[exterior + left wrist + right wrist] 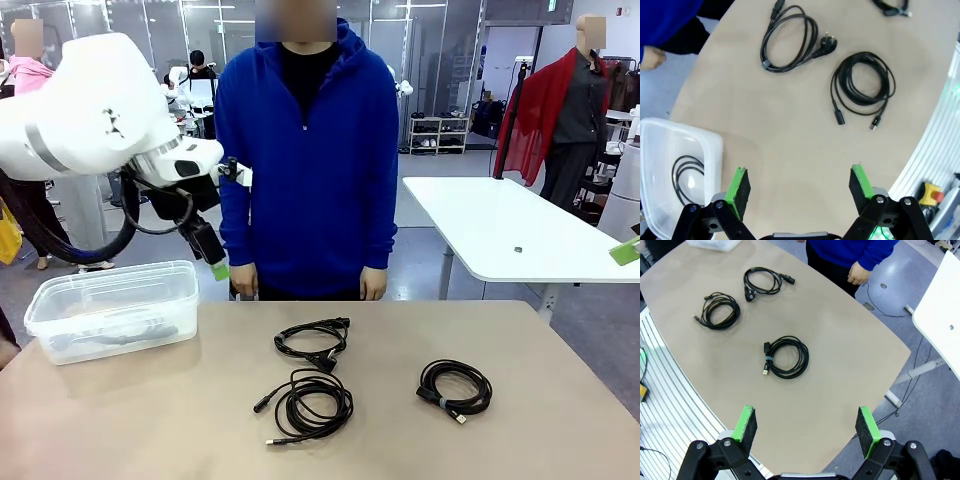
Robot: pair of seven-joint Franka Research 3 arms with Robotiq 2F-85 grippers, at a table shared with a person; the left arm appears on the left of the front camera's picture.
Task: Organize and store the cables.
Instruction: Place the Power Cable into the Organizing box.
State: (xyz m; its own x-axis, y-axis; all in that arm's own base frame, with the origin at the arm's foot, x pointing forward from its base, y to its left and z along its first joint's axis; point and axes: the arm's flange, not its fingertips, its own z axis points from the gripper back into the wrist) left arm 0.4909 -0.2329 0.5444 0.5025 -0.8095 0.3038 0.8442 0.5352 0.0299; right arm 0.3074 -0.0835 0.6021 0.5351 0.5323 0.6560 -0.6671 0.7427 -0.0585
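Three cables (313, 402) mid-table, bare tabletop (560, 400) between them and edges

Item 1: clear bin (112, 310). Through its cloudy wall, the front view gives me only dark smears. From the left wrist I see a black coil (687, 175) inside but cannot trace its ends, and the bin runs off the left and bottom edges.
Item 2: third cable (892, 7), cut by the top edge.
Item 3: left gripper's fingers (215, 258). One green pad shows from the front, and I cannot tell the gap.
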